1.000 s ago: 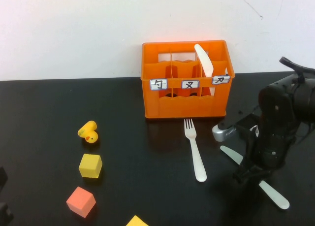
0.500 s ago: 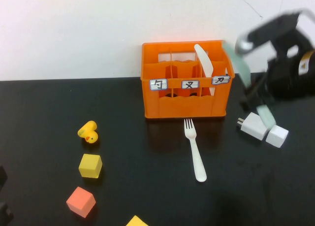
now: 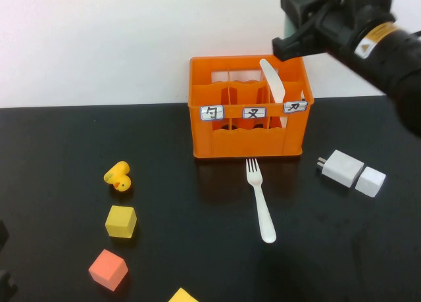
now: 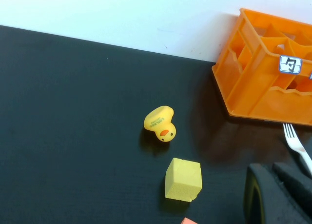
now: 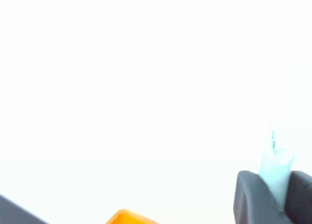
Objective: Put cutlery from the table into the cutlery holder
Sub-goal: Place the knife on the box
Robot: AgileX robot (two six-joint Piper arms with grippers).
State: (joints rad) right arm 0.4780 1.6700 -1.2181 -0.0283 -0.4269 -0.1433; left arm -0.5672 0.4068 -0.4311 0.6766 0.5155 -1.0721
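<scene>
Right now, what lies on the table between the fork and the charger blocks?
Nothing: in the high view only bare black table separates the fork from the charger blocks.

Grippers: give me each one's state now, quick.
Left gripper: low over the table, near the fork; shut on nothing.
Right gripper: raised above the orange crate, shut on the pale green knife.

The right pincer is cut by the right wrist view's lower edge, so only its finger tops show, clamped on a pale knife whose handle is hidden between them. In the high view that knife is mostly hidden behind the arm. The left pincer is cropped at the corner; it is shut on nothing. A yellow block is cut off at the bench's near edge.
</scene>
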